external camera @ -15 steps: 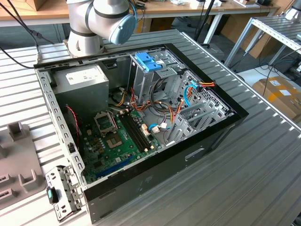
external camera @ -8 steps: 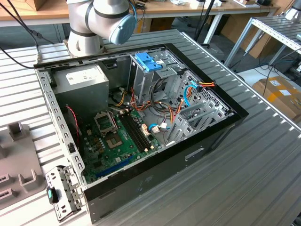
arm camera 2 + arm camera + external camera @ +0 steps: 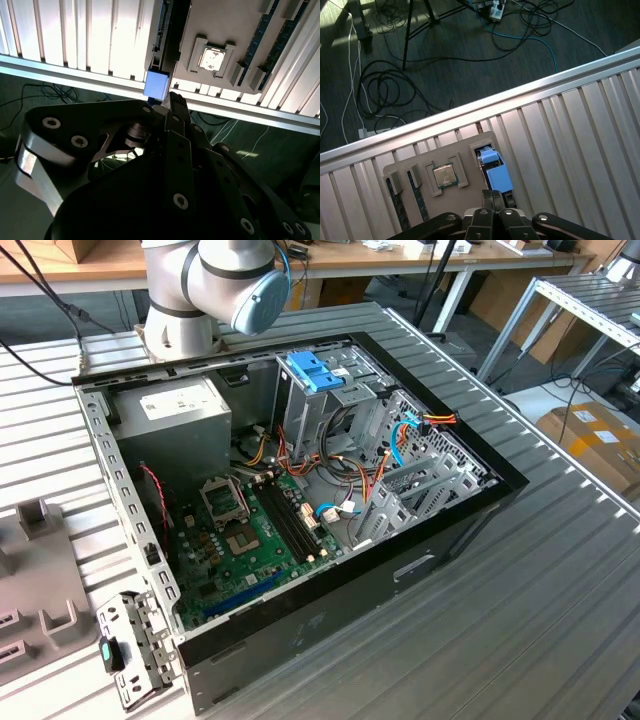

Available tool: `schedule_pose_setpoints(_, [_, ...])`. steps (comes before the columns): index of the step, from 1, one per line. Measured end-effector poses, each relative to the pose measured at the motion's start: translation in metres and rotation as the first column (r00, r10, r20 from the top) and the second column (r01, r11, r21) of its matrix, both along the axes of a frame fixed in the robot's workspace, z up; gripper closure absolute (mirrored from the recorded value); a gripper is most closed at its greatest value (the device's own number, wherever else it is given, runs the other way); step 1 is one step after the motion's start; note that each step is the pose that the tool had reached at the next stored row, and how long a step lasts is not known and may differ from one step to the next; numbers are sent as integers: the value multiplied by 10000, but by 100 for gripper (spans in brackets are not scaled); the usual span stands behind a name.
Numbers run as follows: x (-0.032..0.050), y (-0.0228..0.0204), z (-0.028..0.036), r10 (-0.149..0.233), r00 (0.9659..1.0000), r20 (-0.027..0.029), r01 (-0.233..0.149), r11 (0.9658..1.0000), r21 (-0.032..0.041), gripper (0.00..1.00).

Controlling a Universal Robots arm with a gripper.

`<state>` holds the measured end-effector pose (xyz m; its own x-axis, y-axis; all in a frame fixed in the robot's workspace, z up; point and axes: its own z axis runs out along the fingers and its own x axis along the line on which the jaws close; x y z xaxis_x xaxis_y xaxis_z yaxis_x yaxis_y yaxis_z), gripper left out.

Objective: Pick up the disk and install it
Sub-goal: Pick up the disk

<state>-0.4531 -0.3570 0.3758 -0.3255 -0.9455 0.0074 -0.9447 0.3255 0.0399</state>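
Currently tool (image 3: 492,193) closed above grey tray (image 3: 420,162) on ribbed metal table (image 3: 580,130); cables (image 3: 385,90) strewn across dark floor (image 3: 470,75).

One open computer case (image 3: 330,640) sits on the bench (image 3: 520,620), holding one grey power-supply box (image 3: 170,410), one metal cage (image 3: 300,410) with a blue top and one green motherboard (image 3: 250,540). One grey tray (image 3: 472,192) by the bench's edge carries one processor chip (image 3: 444,175), two memory sticks (image 3: 400,210) and one disk (image 3: 498,178). One robot arm (image 3: 215,280) stands on the bench just beside the case, and one cardboard box (image 3: 600,440) lies on the floor.
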Motion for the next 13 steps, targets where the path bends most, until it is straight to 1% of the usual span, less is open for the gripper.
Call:
schedule_pose_setpoints(2, [0,0,-1,120,9999,0,-120,9999,0,89])
schedule_pose_setpoints(5, [0,1,-3,563,9984,0,-563,9984,0,89])
schedule_pose_setpoints(6, [0,1,-4,711,9975,1,-711,9975,0,89])
schedule_pose_setpoints(7, [0,1,-6,1006,9949,2,-1006,9949,-1,89])
schedule_pose_setpoints(8, [0,1,-7,1216,9926,3,-1216,9926,0,89])
schedule_pose_setpoints(11, [1,1,-8,1280,9918,5,-1280,9918,-2,89])
schedule_pose_setpoints(13, [0,1,-12,1357,9907,23,-1357,9908,-4,89])
